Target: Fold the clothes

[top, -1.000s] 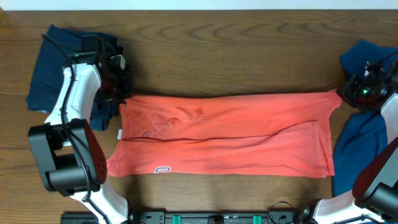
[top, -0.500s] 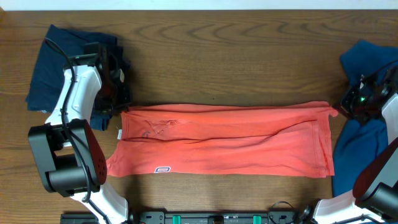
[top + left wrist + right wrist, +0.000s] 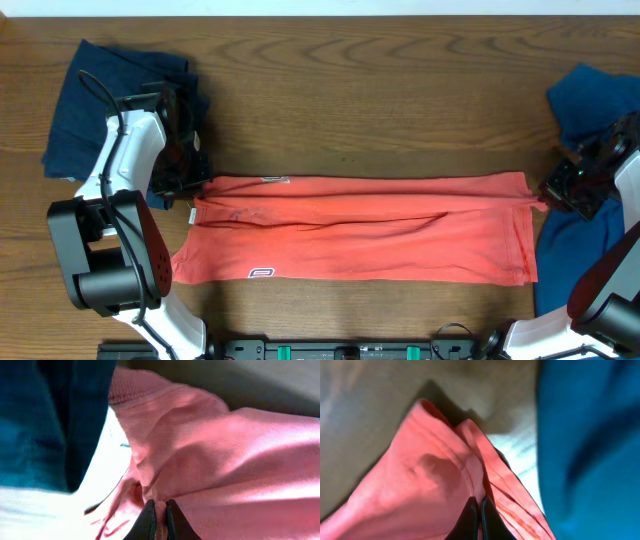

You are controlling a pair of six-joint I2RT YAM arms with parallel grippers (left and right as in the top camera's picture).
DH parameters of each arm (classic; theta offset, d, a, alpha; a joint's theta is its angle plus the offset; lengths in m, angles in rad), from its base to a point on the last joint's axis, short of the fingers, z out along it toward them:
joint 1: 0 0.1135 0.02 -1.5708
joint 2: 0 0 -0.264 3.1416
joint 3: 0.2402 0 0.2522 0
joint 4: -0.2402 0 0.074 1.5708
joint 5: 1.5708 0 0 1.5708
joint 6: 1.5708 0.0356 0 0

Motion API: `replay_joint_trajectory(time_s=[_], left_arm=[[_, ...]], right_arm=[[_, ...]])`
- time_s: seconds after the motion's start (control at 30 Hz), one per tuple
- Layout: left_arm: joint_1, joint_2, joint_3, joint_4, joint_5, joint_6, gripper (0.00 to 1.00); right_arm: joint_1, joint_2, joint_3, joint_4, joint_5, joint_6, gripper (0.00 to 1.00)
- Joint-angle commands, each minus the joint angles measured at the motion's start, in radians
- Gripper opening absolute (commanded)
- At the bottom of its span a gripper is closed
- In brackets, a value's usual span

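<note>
Cloth fills the near side of the wooden table (image 3: pixel 380 90): the coral-red T-shirt (image 3: pixel 360 245) lies stretched from left to right, its near hem flat, with a small white label showing. Its folded-over flap is pinched at both ends. The left gripper (image 3: pixel 195 185) is clamped on the left corner and the right gripper (image 3: pixel 548 192) on the right one (each wrist view shows coral fabric caught between closed tips). Farther back, a dark navy garment (image 3: pixel 75 110) sits beside the left arm and a brighter blue garment (image 3: pixel 590 100) beside the right. This looks like the lengthwise fold. The next move probably means releasing both corners.
</note>
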Motion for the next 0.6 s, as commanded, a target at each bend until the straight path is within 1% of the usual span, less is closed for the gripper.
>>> replay_joint_trajectory(time_s=[0.0, 0.07, 0.1, 0.13, 0.17, 0.23, 0.3, 0.33, 0.4, 0.43, 0.57], left_arm=[[0.006, -0.012, -0.008, -0.022, -0.076, -0.024, 0.06], [0.006, -0.012, -0.008, -0.023, -0.076, -0.037, 0.06], [0.006, -0.012, -0.008, -0.022, -0.075, -0.045, 0.06], [0.006, -0.011, -0.008, -0.022, -0.076, -0.047, 0.06], [0.006, -0.012, -0.008, -0.022, -0.076, -0.047, 0.06], [0.006, -0.012, -0.008, -0.024, -0.076, -0.048, 0.11], [0.006, -0.012, -0.008, -0.029, -0.076, -0.048, 0.17], [0.006, -0.012, -0.008, -0.029, -0.076, -0.048, 0.23], [0.006, -0.012, -0.008, -0.029, -0.073, -0.048, 0.4], [0.006, -0.012, -0.008, -0.029, -0.067, -0.048, 0.44], [0.006, -0.012, -0.007, -0.029, -0.001, -0.046, 0.47]], right_arm=[[-0.015, -0.011, 0.002, -0.029, 0.096, 0.008, 0.01], [-0.015, -0.011, 0.002, -0.054, 0.123, 0.008, 0.01], [-0.015, -0.011, 0.002, -0.063, 0.135, 0.008, 0.03], [-0.015, -0.011, 0.002, -0.072, 0.146, 0.008, 0.09], [-0.015, -0.011, 0.002, -0.082, 0.153, 0.007, 0.2], [-0.017, -0.011, 0.002, -0.089, 0.182, 0.008, 0.49], [-0.029, -0.011, 0.002, -0.084, 0.204, 0.007, 0.62], [-0.037, -0.011, 0.002, -0.08, 0.202, 0.008, 0.64], [-0.058, -0.011, 0.002, -0.069, 0.162, 0.007, 0.65], [-0.071, -0.011, 0.002, -0.058, 0.115, -0.002, 0.66], [-0.098, -0.011, 0.001, -0.009, -0.155, -0.162, 0.67]])
